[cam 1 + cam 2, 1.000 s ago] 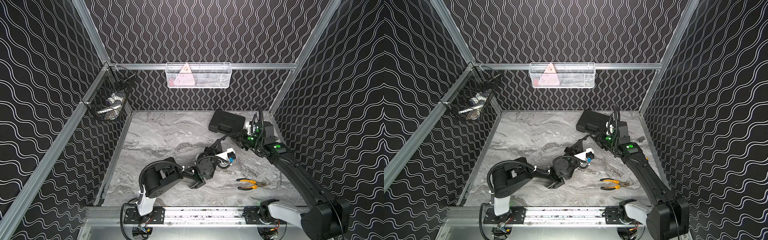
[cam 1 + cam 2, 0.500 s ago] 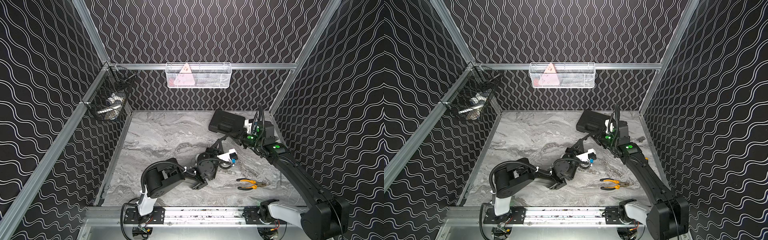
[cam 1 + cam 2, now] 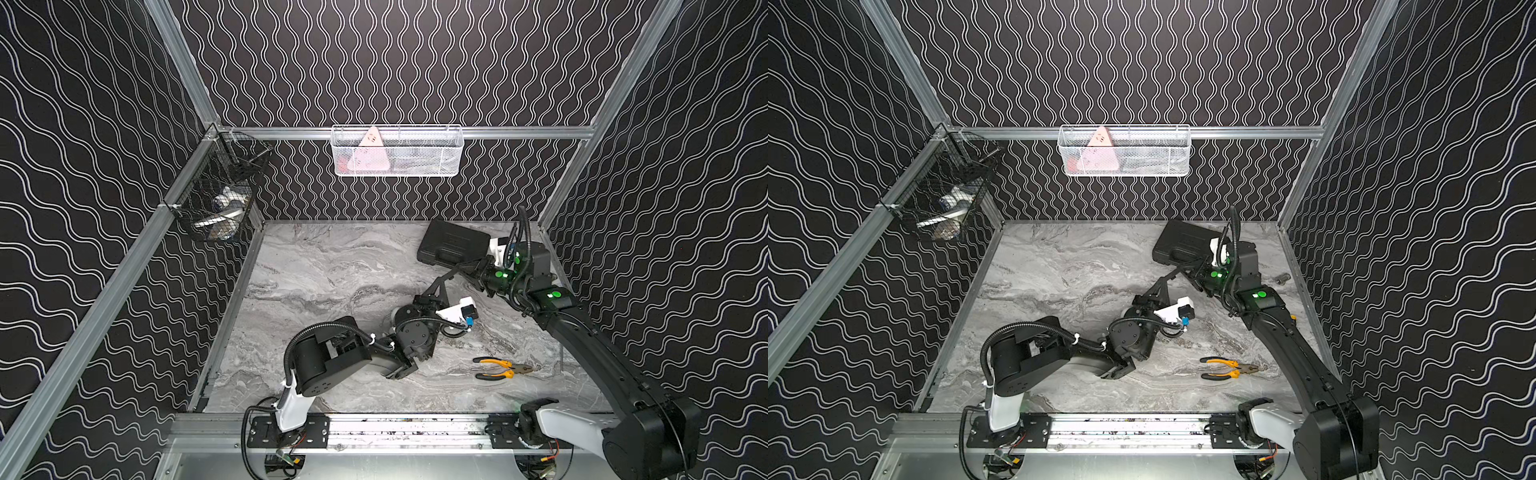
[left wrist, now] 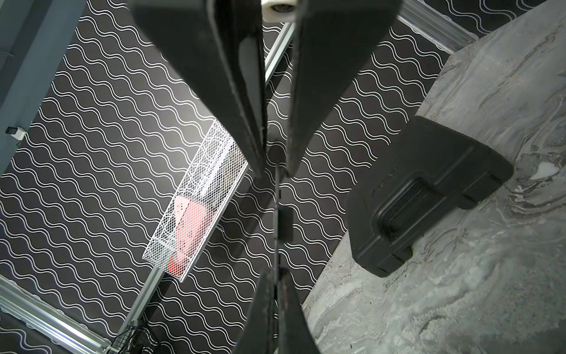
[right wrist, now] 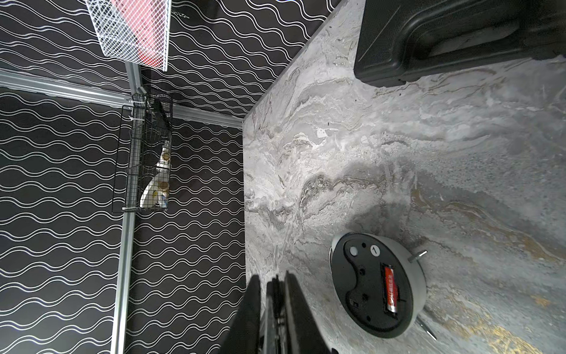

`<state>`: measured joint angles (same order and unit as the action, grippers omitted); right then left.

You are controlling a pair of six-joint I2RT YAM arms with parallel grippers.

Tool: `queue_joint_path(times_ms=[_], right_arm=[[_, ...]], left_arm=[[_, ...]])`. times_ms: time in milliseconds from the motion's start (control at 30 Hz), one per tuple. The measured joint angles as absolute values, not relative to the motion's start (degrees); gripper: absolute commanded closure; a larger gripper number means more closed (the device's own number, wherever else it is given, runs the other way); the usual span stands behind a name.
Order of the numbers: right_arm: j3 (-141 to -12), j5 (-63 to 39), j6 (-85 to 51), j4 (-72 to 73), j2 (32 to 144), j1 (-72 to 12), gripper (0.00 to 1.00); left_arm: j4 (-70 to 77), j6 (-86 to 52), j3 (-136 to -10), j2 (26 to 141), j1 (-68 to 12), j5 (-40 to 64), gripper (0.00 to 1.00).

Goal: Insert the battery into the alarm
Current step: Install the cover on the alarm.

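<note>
The alarm [image 5: 361,275] lies face down on the marble table, black round back panel up. The red battery [image 5: 390,289] sits in its slot. In both top views my left arm covers the alarm. My left gripper [image 4: 277,272] [image 3: 444,279] is shut on a thin black plate [image 4: 277,214], seen edge-on and raised off the table. My right gripper [image 5: 272,277] [image 4: 275,171] [image 3: 453,273] meets it tip to tip, just in front of the black case. Its jaws stand a narrow gap apart on either side of the plate's far end, with wall showing in the gap.
The black rectangular case [image 3: 453,243] lies at the back right, close behind both grippers. Yellow-handled pliers [image 3: 498,369] lie at the front right. A white mesh basket [image 3: 397,151] hangs on the back wall and a black wire basket [image 3: 216,199] on the left wall.
The left arm has shifted slightly to the right. Both grippers stay tip to tip in front of the case.
</note>
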<state>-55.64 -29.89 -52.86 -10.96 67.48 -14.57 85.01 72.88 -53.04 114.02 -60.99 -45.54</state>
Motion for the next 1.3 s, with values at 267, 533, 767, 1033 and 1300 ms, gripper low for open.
queue_joint_path(times_ms=[267, 533, 767, 1033, 1300], right_arm=[[-55.37, -30.57, -52.69, -11.75, 67.09, -14.57, 0.89], [-55.33, -30.72, -52.47, -12.14, 66.87, -14.57, 0.95], [-55.33, -30.74, -52.47, -12.40, 66.87, -14.57, 0.94], [-55.33, -30.72, -52.27, -12.62, 66.85, -14.57, 1.00], [-55.33, -30.65, -51.57, -13.06, 66.35, -14.57, 1.00]], left_arm=[[85.19, 73.21, -53.98, 114.52, -61.08, -46.83, 1.00], [85.21, 73.58, -53.98, 114.52, -61.54, -47.66, 1.00], [85.21, 73.82, -53.98, 114.52, -61.80, -48.03, 1.00], [85.21, 74.19, -53.98, 114.52, -61.87, -48.14, 1.00], [85.25, 74.72, -53.98, 114.52, -62.06, -47.94, 0.53]])
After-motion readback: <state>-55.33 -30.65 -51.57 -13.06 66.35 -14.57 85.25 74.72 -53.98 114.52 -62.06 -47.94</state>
